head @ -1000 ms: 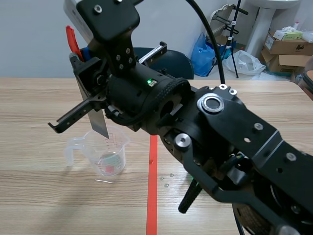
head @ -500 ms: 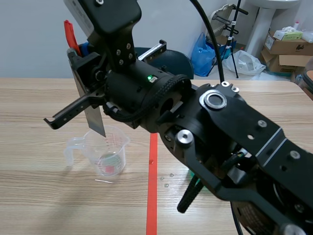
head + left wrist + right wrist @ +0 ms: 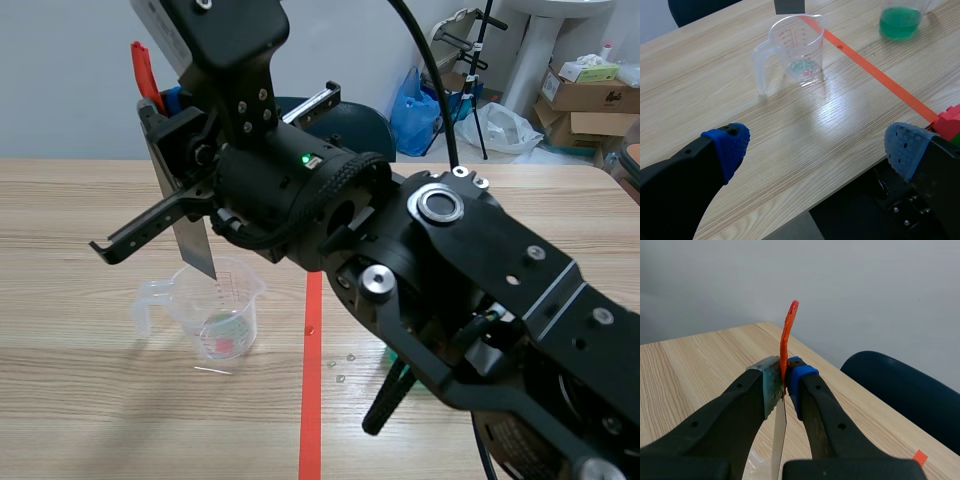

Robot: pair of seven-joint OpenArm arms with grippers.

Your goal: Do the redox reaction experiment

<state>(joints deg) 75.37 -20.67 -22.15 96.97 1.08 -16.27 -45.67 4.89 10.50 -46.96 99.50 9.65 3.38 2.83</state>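
My right gripper point(image 3: 178, 135) reaches across from the right and is shut on a thin grey metal strip point(image 3: 194, 243) with an orange-red handle point(image 3: 146, 76). In the right wrist view the strip point(image 3: 778, 432) is pinched between the pads, and the handle point(image 3: 787, 332) sticks up past them. The strip hangs upright over a clear measuring cup point(image 3: 214, 309) holding a little greenish-red liquid; its lower end is about level with the rim. My left gripper point(image 3: 817, 145) is open, well above the table and well short of the cup point(image 3: 794, 50).
A beaker of green liquid point(image 3: 900, 19) stands beyond the orange-red tape line point(image 3: 875, 75), to the right of the cup. The right arm's bulk point(image 3: 470, 290) covers the table's right half. Small droplets point(image 3: 340, 370) lie by the tape. A red block point(image 3: 950, 122) sits by my left gripper's right finger.
Over the last second the right gripper lifted the strip slightly and shifted it a little left above the cup; in the last half second nothing moved.
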